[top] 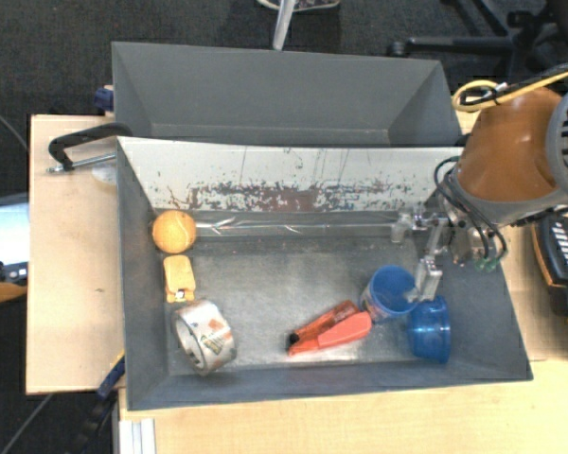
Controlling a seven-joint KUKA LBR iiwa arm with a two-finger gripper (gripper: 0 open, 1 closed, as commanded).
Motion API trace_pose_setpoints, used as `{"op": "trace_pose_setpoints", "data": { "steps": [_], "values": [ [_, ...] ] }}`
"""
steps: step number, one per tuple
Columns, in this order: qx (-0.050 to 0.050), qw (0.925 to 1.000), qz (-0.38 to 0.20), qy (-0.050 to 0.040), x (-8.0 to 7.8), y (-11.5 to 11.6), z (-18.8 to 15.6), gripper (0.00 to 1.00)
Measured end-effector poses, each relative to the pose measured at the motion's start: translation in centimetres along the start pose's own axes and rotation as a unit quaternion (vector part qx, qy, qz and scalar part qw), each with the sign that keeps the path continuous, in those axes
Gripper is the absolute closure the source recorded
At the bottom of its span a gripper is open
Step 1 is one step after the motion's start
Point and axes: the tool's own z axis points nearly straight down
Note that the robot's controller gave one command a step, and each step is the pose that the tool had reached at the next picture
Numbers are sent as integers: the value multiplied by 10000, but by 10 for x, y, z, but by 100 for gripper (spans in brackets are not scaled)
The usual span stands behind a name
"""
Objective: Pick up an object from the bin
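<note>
Claw (426, 280): hung at the right rim of the upright blue cup (391, 293); whether open or closed could not be told.
Blue cup: stood just left of the claw.
Tipped blue cup (429, 329): lay beside the upright blue cup, toward the near wall.
Orange-red tool (331, 330): lay left of the upright blue cup.

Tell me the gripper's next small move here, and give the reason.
Probably a short drop straight down onto the upright blue cup, since the gripper hangs at that cup's right rim. A second blue cup lies on its side close by toward the bin's front wall, and an orange tool lies to the view's left, so a sideways move risks nudging them.
</note>
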Motion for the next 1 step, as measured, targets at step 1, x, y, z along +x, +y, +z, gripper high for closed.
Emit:
{"op": "trace_pose_setpoints", "data": {
  "steps": [1],
  "values": [
    [6,10000,-9,-42,-2,0,-5,0]
  ]
}}
